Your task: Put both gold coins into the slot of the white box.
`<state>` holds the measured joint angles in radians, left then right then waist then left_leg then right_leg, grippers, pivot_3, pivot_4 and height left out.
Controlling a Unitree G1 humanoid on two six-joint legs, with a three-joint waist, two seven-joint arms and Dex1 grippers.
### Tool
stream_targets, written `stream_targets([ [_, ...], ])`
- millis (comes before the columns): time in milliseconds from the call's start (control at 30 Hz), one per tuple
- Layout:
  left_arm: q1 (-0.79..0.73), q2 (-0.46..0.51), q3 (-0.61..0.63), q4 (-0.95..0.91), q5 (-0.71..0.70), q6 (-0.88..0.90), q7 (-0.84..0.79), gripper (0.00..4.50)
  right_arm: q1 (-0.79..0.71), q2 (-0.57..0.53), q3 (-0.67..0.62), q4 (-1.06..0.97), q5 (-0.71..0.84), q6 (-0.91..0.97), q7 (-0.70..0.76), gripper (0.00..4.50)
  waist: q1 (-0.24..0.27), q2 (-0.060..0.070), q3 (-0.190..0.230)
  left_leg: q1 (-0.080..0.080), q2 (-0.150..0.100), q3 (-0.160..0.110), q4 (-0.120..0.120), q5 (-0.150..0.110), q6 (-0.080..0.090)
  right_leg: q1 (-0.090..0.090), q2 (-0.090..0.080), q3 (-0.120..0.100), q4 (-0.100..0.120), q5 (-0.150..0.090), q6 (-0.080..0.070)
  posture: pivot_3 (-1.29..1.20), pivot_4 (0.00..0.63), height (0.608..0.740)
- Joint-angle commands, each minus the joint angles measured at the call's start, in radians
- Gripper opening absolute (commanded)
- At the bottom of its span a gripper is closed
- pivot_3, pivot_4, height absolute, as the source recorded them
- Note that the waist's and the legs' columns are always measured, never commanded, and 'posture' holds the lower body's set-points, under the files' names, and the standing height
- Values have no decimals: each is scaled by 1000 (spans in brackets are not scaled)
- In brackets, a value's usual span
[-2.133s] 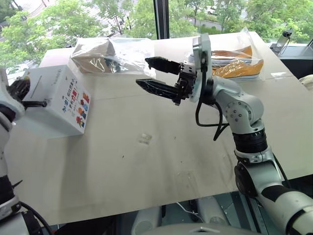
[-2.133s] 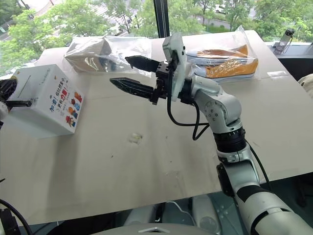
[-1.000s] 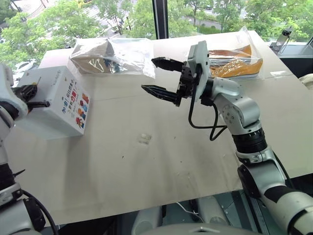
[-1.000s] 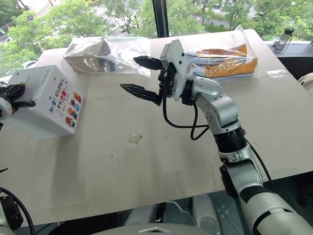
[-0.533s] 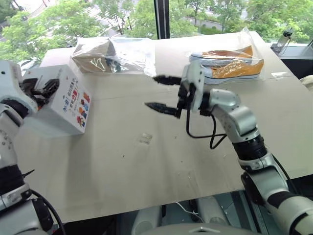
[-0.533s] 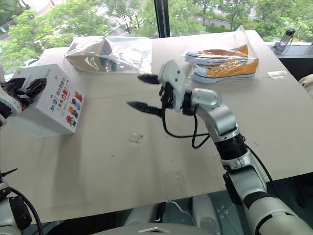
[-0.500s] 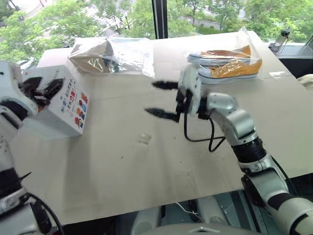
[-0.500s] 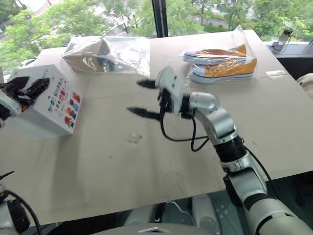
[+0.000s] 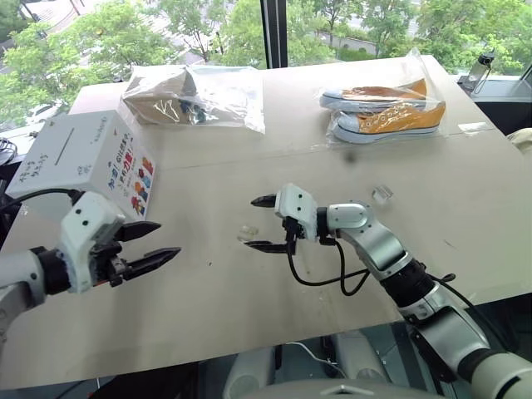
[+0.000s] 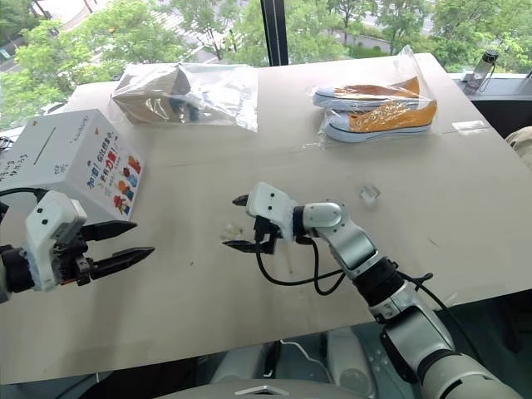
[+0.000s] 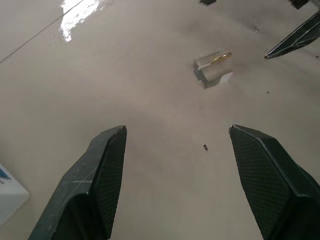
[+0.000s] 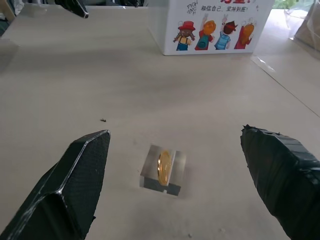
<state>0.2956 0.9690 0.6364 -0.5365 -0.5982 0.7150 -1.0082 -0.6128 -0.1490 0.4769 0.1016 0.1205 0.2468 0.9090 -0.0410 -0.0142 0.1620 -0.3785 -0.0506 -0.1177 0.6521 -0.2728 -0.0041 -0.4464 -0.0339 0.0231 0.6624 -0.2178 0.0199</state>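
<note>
Reaching our open right tool (image 12: 170, 150) around the cased gold coin (image 12: 164, 168); left tool (image 9: 158, 243) open; next, close on it.

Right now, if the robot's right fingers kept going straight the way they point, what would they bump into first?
Most likely the small clear case with a gold coin standing in it, lying on the table just ahead, between the open right gripper fingers. Depth is hard to judge.

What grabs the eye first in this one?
The right gripper, wide open, points at a small clear case mid-table with a gold coin standing inside. The left gripper hangs open just in front of the white box with its cartoon figures.
</note>
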Motion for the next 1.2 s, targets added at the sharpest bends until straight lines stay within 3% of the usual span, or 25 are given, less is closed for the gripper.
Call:
stream_targets([
  [33, -4, -13, -18, -25, 21, -66, -3, 3384, -8, 30, 3, 24, -6, 9, -10, 3775, 0, 0, 0, 0, 0, 0, 0, 0, 0, 0, 0, 0, 0, 0, 0, 0, 150, 740],
  [133, -10, -31, -33, -21, 21, -90, 2, 3384, -30, 51, 5, 72, -26, 31, -32, 2215, -1, 0, 0, 0, 0, 0, 0, 0, 0, 0, 0, 0, 0, 0, 0, 0, 150, 740],
  [300, -12, -30, -45, -16, 32, -103, 8, 3384, -53, 54, 17, 121, -55, 42, -20, 49, -1, 0, 0, 0, 0, 0, 0, 0, 0, 0, 0, 0, 0, 0, 0, 0, 150, 740],
  [600, -23, -31, -50, -9, 32, -109, 16, 3384, -55, 65, 8, 129, -57, 60, -6, 49, -3, 0, 0, 0, 0, 0, 0, 0, 0, 0, 0, 0, 0, 0, 0, 0, 150, 740],
  [833, -89, -122, -19, 0, -106, -54, 65, 3384, -57, 99, -97, 26, 106, 207, 30, 49, -1, 0, 0, 0, 0, 0, 0, 0, 0, 0, 0, 0, 0, 0, 0, 0, 150, 740],
  [1033, -282, -297, -16, 7, -377, -11, 258, 3384, -82, 227, -287, -69, 369, 442, -46, 49, 0, -1, 0, -1, 0, -3, 1, 0, 0, 0, 0, -3, 1, 0, 0, 0, 150, 740],
  [1200, -408, -513, -93, -20, -565, -45, 459, 3384, -111, 338, -419, -119, 564, 566, -148, 49, 2, -2, -1, -1, -1, -3, 2, 0, 0, 0, -1, -2, 0, 2, 2, 0, 150, 740],
])
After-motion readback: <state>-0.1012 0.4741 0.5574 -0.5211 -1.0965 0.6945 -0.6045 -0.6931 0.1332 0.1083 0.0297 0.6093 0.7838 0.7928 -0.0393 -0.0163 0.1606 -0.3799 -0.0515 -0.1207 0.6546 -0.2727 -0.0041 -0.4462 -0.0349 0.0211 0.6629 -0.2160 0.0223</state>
